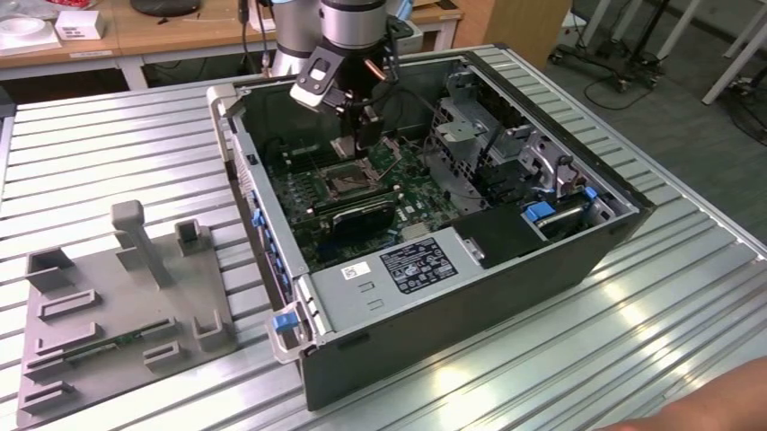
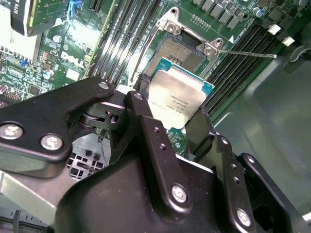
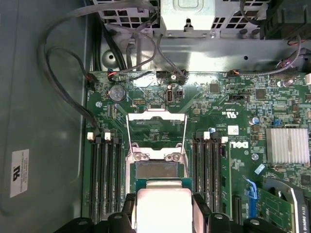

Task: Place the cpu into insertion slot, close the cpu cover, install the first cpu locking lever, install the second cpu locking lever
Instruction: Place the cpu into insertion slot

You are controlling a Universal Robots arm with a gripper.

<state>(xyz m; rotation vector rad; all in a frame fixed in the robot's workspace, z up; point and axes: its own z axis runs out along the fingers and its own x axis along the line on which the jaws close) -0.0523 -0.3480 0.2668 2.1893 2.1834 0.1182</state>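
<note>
while the gripper (image 2: 171, 116) clamped the cpu (image 2: 177, 97) above the insertion slot (image 2: 181, 51), a tilted or offset seating could have bent its contacts.

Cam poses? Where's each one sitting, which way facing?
Exterior view: off the arm, high, looking down into the open computer case on the slatted table; arm and gripper show.
First wrist view: on the wrist, facing the green board; fingers clamp the cpu, cpu cover raised.
Second wrist view: on the wrist, looking past the black fingers at the cpu, insertion slot beyond.
Shared by wrist views: cpu, slot, fingers.
</note>
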